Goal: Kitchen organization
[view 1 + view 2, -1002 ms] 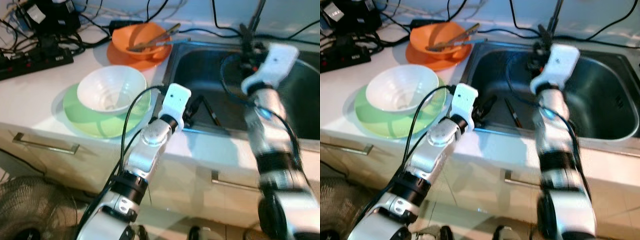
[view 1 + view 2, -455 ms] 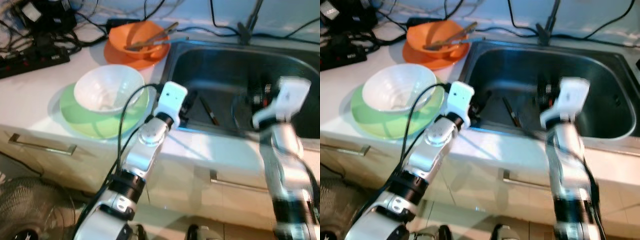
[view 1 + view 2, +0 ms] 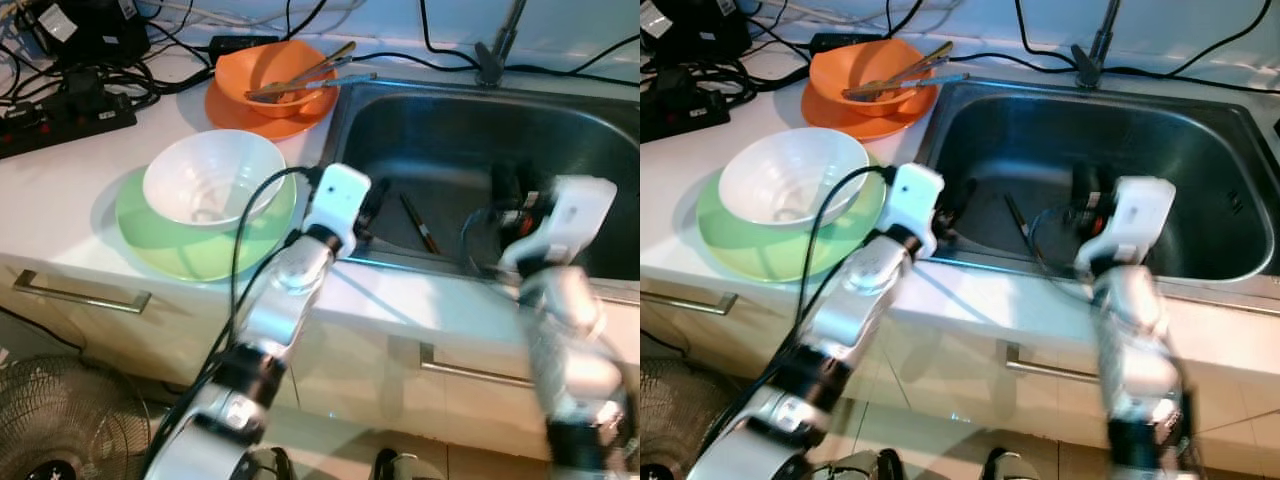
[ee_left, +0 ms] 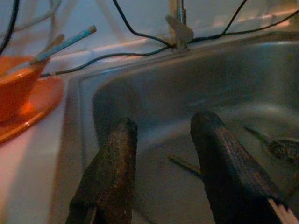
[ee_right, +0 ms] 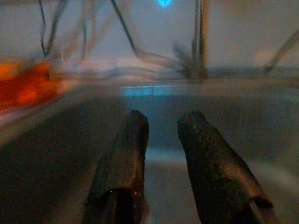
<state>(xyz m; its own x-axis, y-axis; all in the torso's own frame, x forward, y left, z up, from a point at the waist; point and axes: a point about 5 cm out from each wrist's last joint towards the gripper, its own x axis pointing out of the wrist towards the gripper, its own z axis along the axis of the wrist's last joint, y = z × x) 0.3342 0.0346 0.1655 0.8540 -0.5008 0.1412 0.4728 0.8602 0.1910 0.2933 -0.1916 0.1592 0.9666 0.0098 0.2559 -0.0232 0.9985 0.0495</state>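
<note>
A steel sink (image 3: 600,150) is set into the white counter, and a thin dark utensil (image 3: 420,222) lies on its bottom. My left gripper (image 3: 372,197) reaches over the sink's left front rim; the left wrist view shows this gripper (image 4: 166,120) open and empty above the basin. My right gripper (image 3: 508,188) is held level above the sink, also open and empty (image 5: 163,115). A white bowl (image 3: 212,178) rests on a green plate (image 3: 160,250). Behind it, an orange bowl (image 3: 270,72) holding utensils sits on an orange plate (image 3: 235,112).
A faucet (image 3: 497,45) stands at the sink's back rim, with black cables running along the wall. A power strip (image 3: 60,115) and plugs crowd the counter's back left. A drawer handle (image 3: 80,297) and a fan (image 3: 50,430) are below the counter.
My right arm has come down from the faucet at the back of the sink to its front part. The left arm has barely moved.
</note>
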